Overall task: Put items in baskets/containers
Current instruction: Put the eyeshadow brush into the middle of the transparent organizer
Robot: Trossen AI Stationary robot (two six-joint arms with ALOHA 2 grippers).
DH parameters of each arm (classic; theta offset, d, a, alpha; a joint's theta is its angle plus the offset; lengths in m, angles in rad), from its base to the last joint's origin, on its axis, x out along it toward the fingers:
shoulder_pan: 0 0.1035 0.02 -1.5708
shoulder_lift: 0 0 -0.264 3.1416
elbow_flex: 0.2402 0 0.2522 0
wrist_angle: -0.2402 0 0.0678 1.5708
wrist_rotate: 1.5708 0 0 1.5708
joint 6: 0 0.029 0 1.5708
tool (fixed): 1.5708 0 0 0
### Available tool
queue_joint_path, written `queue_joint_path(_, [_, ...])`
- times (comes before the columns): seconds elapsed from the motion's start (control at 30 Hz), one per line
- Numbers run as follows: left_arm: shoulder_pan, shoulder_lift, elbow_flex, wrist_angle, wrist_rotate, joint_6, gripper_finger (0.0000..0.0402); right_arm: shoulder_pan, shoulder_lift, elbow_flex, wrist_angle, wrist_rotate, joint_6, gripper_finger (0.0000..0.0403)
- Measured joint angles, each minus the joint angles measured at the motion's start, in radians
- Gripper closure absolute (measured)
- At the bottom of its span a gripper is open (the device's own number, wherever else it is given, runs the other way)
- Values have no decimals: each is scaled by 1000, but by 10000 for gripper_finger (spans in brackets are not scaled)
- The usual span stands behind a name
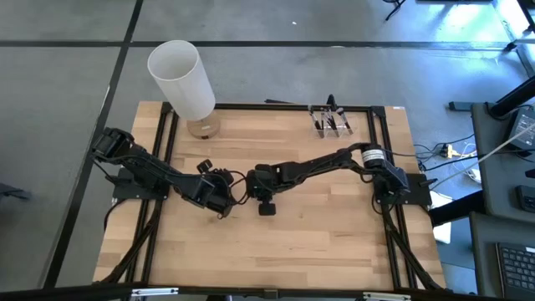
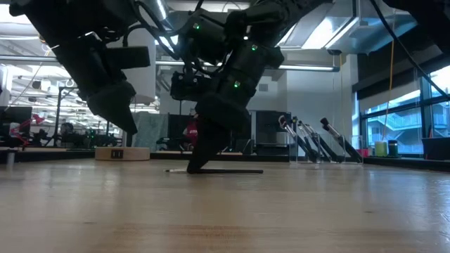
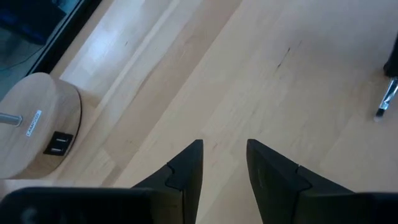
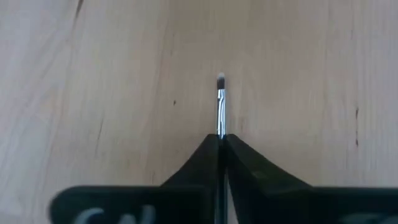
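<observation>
The right gripper is pinching a thin makeup brush lying on the table, well short of the clear holder. The left gripper, beside it, is hovering part-open, holding nothing.

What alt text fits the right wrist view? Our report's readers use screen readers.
The right gripper is shut on a thin makeup brush, whose silver ferrule and small pale tip stick out past the dark fingers, above the bare wooden table.

I see pale smooth wood table, my matt black plastic right gripper, brush with shiny silver metal ferrule, clear glossy plastic holder, matt white cylinder
</observation>
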Motion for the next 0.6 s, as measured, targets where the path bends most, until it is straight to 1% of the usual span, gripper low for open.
queue_joint_path(0.07, [0,0,0,0,0,0,282,0,5,0,-2,0,-6,388])
queue_joint_path(0.13, [0,0,0,0,0,0,282,0,7,-1,-6,1,-10,394])
queue_joint_path(0.33, [0,0,0,-14,0,0,285,0,8,-2,-9,2,6,375])
queue_joint_path(0.6, [0,0,0,-17,1,0,286,-2,8,-3,-34,-10,36,389])
